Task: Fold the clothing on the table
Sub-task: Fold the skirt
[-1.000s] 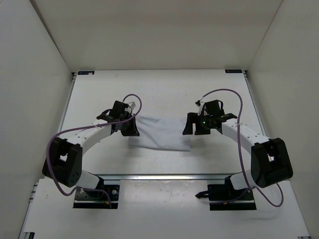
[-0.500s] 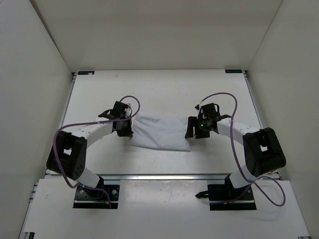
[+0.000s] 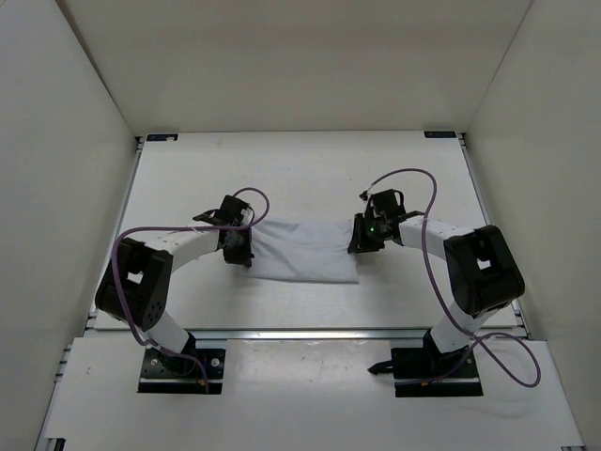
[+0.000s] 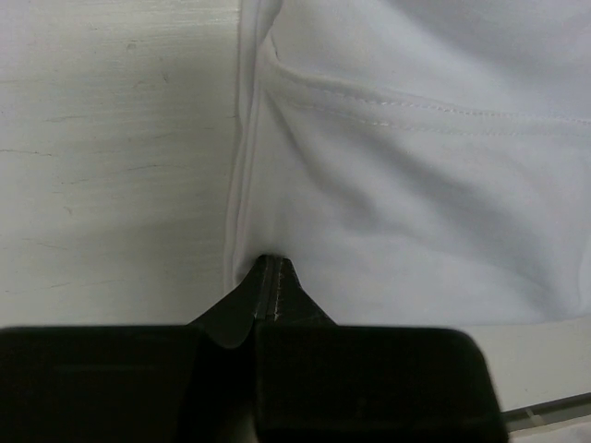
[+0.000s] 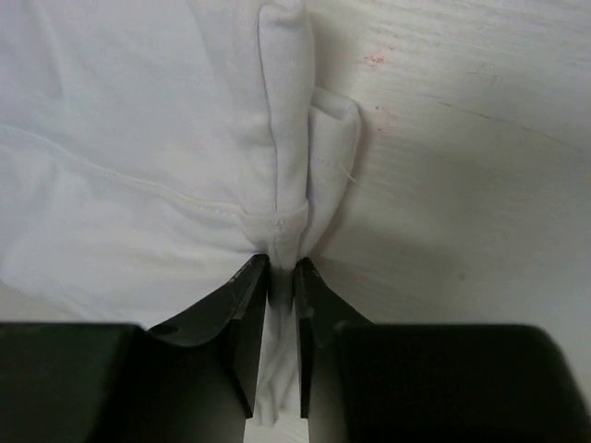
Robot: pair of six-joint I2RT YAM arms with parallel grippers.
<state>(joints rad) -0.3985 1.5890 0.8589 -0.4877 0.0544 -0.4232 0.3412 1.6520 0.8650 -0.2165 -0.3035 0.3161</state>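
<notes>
Left gripper (image 4: 268, 269) is pinched tight on the left short edge of the clothing (image 3: 302, 250). The right gripper (image 5: 282, 273) sits narrow on a bunched fold at the opposite edge, with fabric sandwiched between its jaws. I read this as taking both ends so the piece can be lifted and carried over evenly. It lies flat in the middle of the counter (image 3: 300, 169), its long axis running left to right between the arms, one end toward each gripper.
</notes>
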